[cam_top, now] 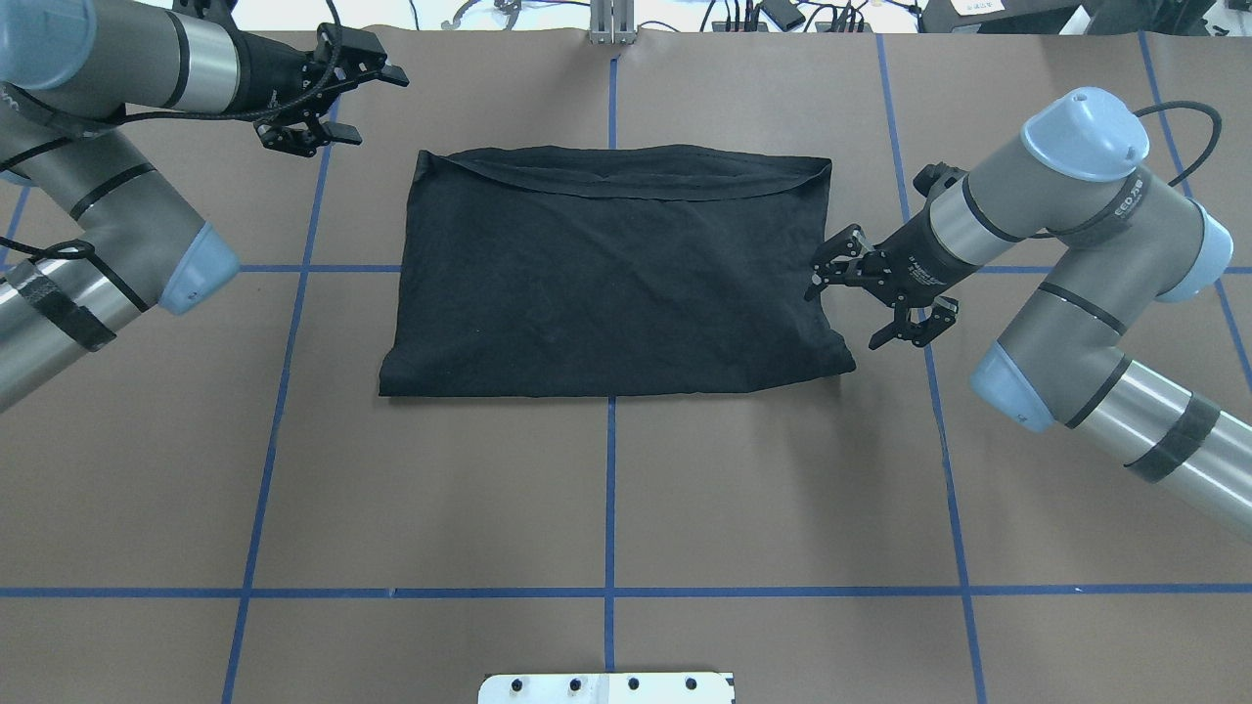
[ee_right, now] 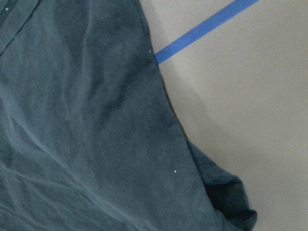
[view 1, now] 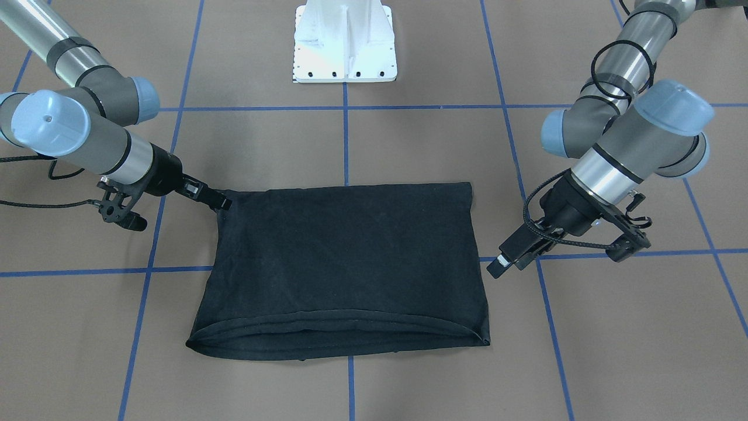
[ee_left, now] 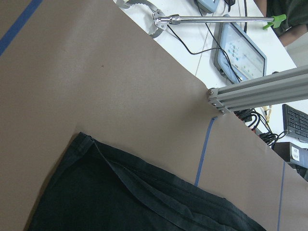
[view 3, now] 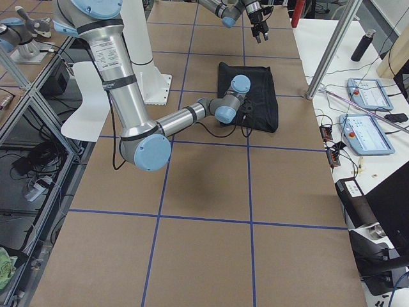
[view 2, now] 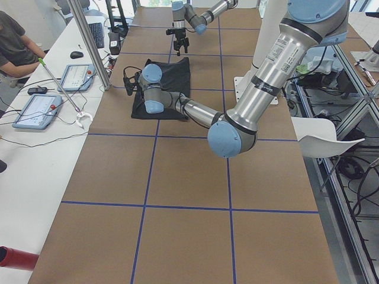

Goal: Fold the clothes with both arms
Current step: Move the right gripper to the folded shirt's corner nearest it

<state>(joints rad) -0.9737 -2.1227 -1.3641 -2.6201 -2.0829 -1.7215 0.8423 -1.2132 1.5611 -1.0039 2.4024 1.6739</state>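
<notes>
The broad stretch of desk (cam_top: 606, 489) between the T-shirt (cam_top: 606, 284) and the pedestal base (cam_top: 606, 687) lies open to either arm. The right end effector (view 1: 222, 202) crowds the shirt's near right corner. The left end effector (view 1: 497, 268) stands near its far left corner, apart from the cloth, narrowing that side.

The brown bench (cam_top: 606, 489) bears a grid of blue tape lines (cam_top: 609, 460). In the front-facing view, a white pedestal base (view 1: 345, 41) stands at twelve o'clock. In the left-end view, a side table (view 2: 23, 171) at nine o'clock holds a tablet (view 2: 37, 110), a mouse (view 2: 76, 54) and a keyboard (view 2: 97, 34). A person (view 2: 15, 47) sits at ten o'clock.
</notes>
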